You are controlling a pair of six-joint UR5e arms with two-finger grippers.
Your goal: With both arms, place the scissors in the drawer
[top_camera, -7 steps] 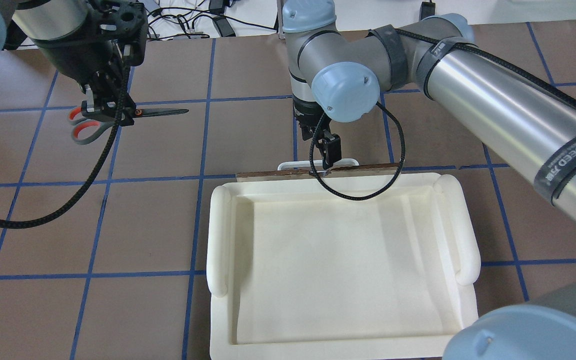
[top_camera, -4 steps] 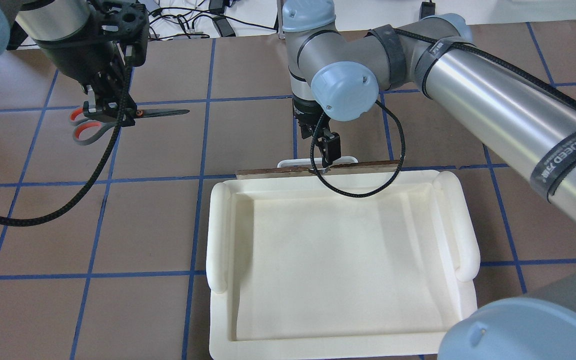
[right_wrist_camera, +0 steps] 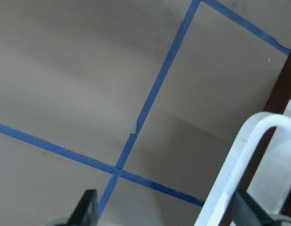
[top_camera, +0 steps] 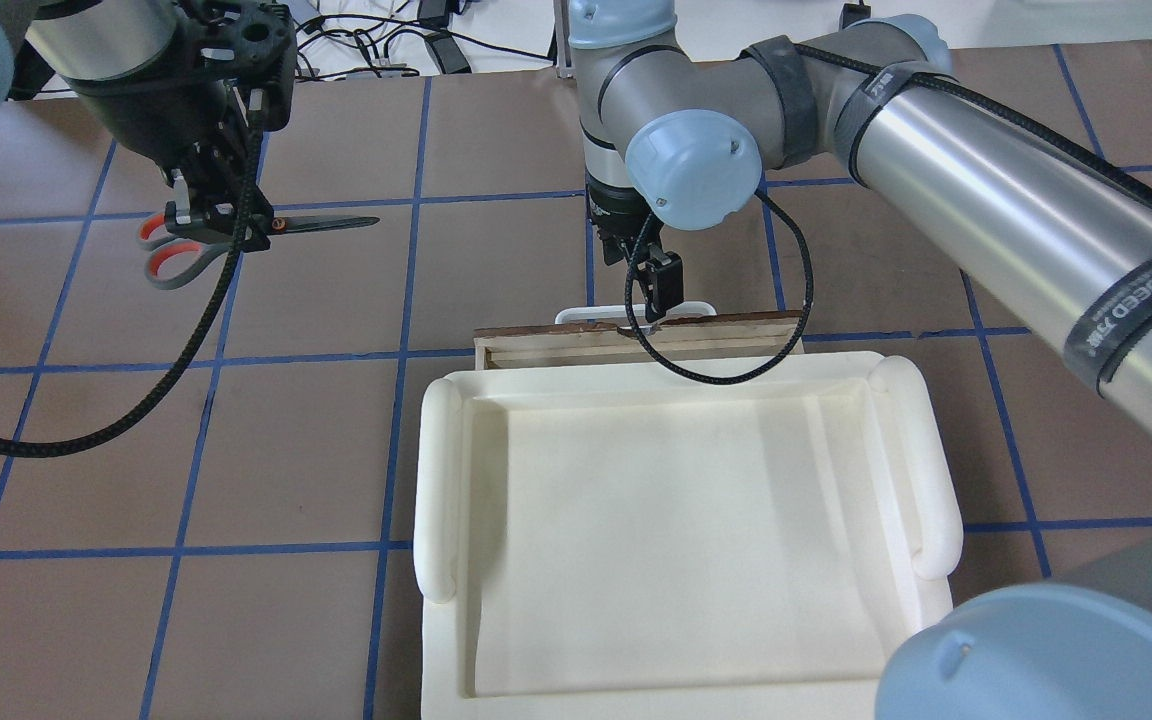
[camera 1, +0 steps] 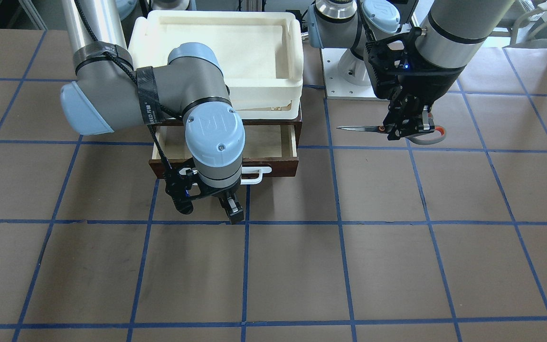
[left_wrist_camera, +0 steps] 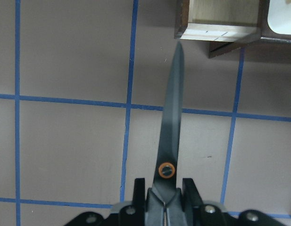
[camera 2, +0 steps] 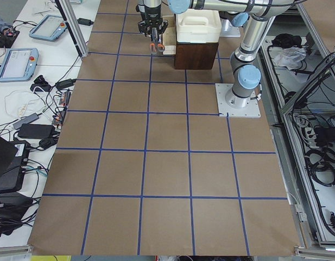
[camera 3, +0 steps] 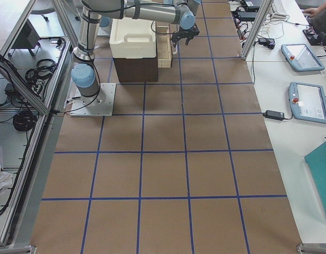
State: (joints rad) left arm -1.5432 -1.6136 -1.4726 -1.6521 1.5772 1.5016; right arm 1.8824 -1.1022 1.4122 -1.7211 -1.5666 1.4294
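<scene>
Clamping left pincer [top_camera: 219,227]: closed tight on the scissors [top_camera: 321,224], gripping just behind the orange pivot screw. The handles stick out on the left of its fingers and the blades on the right.
Right pincer [right_wrist_camera: 166,214]: its fingers [right_wrist_camera: 243,209] are spread wide apart with nothing clamped between them. One finger sits inside the loop of the white bar handle [right_wrist_camera: 239,160]; the other is out over bare worktop [right_wrist_camera: 79,70]. Whether the finger presses on the bar, I cannot tell.
Scissors: at the far left of the worktop in the overhead view, well apart from the drawer [camera 1: 273,137]. The blades are closed and lie level, with the tip pointing right toward the drawer's corner.
Drawer: stands partly open in front of its dark brown casing. A strip of pale plywood interior shows behind the dark front board, and the handle is on the far side from the robot.
Cream tray [top_camera: 436,480]: rests on top of the casing, nearer the robot than the open strip of drawer.
Worktop: brown, crossed by blue tape lines [camera 1: 340,222] in a grid.
Count, arms: two, the left one [top_camera: 116,40] over the scissors and the right one [top_camera: 986,190] reaching across to the drawer front.
Count, pincers: two.
Count, scissors: one pair.
Count, drawers: one.
Count, trays: one that I can make out from overhead.
</scene>
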